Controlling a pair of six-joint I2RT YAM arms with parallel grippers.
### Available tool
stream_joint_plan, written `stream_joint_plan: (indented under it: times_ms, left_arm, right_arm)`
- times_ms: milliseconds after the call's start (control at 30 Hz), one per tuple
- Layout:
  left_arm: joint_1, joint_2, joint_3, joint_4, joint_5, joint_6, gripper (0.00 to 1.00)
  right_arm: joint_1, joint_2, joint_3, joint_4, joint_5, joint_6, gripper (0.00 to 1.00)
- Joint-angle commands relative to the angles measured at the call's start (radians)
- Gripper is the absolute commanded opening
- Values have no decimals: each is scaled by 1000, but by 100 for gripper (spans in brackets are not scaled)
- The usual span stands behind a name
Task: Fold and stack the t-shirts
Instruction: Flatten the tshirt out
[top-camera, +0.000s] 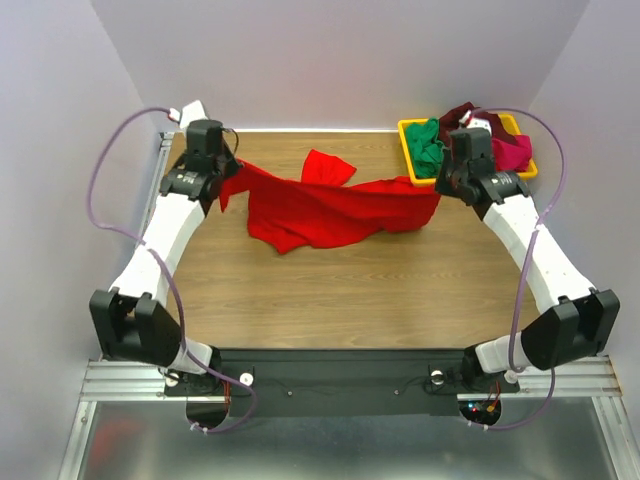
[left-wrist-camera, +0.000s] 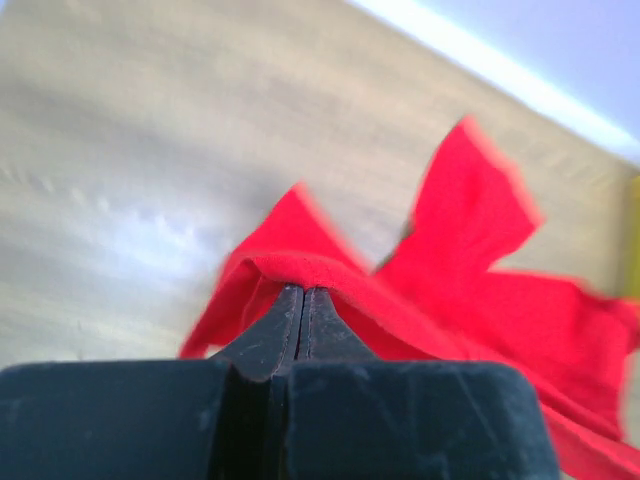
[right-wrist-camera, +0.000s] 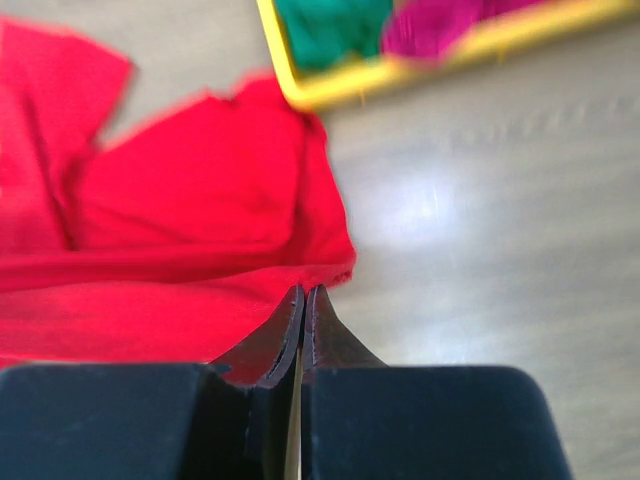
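Note:
A bright red t-shirt (top-camera: 320, 208) hangs stretched between my two grippers above the far half of the table, its middle sagging onto the wood. My left gripper (top-camera: 226, 178) is shut on its left edge; the left wrist view shows the red cloth (left-wrist-camera: 480, 260) pinched at the closed fingertips (left-wrist-camera: 303, 290). My right gripper (top-camera: 440, 192) is shut on the shirt's right corner (right-wrist-camera: 200, 200), cloth held at the tips (right-wrist-camera: 304, 290). A green t-shirt (top-camera: 426, 146), a dark maroon one (top-camera: 462, 113) and a magenta-pink one (top-camera: 512, 152) lie bunched in the tray.
A yellow plastic tray (top-camera: 410, 160) stands at the far right corner of the wooden table (top-camera: 340, 290); it also shows in the right wrist view (right-wrist-camera: 340, 88). White walls close the table on three sides.

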Motion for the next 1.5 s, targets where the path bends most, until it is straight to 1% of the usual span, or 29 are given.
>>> stream_joint_plan:
  times_ms: [0, 167, 200, 233, 300, 333, 433, 500, 533, 633, 733, 867, 1000, 1067, 1133, 1167, 1200, 1233, 1300, 1400, 1433, 1467]
  left_arm:
    - [14, -74, 129, -78, -13, 52, 0]
    - [29, -145, 308, -117, 21, 52, 0]
    - [31, -157, 340, -129, 26, 65, 0]
    - [32, -160, 407, -133, 39, 76, 0]
    - [34, -164, 472, -138, 59, 98, 0]
    - [34, -170, 521, -132, 78, 131, 0]
    - [35, -188, 605, -104, 170, 179, 0]
    - [35, -191, 658, -109, 188, 194, 0]
    - [35, -191, 720, -115, 193, 199, 0]
    - [35, -194, 828, -130, 208, 220, 0]
    - [35, -226, 862, -101, 225, 228, 0]
    - [35, -286, 816, 33, 340, 231, 0]
    - [35, -303, 798, 87, 359, 243, 0]
    - [35, -289, 788, 95, 351, 251, 0]
    - [35, -234, 799, 91, 363, 253, 0]
    - [35, -205, 828, 68, 377, 251, 0]
    - [35, -137, 853, 49, 388, 248, 0]
    - [35, -101, 901, 35, 423, 245, 0]
    - [35, -15, 929, 22, 446, 239, 0]
    - [35, 51, 957, 29, 454, 253, 0]
    - [35, 95, 969, 28, 452, 257, 0]
    - [35, 120, 1004, 25, 451, 262, 0]
  right_arm:
    - [3, 10, 150, 27, 44, -58, 0]
    - [3, 15, 357, -4, 48, -121, 0]
    - [3, 12, 382, -6, 47, -135, 0]
    - [3, 4, 404, -6, 41, -147, 0]
    - [3, -7, 448, -7, 36, -187, 0]
    - [3, -13, 483, -6, 27, -199, 0]
    - [3, -45, 542, -6, -11, -268, 0]
    - [3, -72, 568, -4, -31, -290, 0]
    - [3, -82, 580, -4, -56, -300, 0]
    - [3, -115, 635, -4, -110, -333, 0]
    - [3, -135, 703, -1, -139, -343, 0]
    - [3, -137, 799, 2, -156, -330, 0]
    - [3, -120, 841, 14, -151, -295, 0]
    - [3, -109, 833, 26, -109, -279, 0]
    - [3, -85, 808, 31, -78, -279, 0]
    - [3, -68, 795, 39, -44, -279, 0]
    - [3, -54, 780, 43, -32, -279, 0]
    - [3, -45, 752, 50, -19, -279, 0]
    - [3, -11, 717, 80, -13, -282, 0]
    - [3, 32, 668, 126, 4, -294, 0]
    - [3, 71, 665, 134, 7, -297, 0]
    - [3, 91, 668, 148, 14, -299, 0]
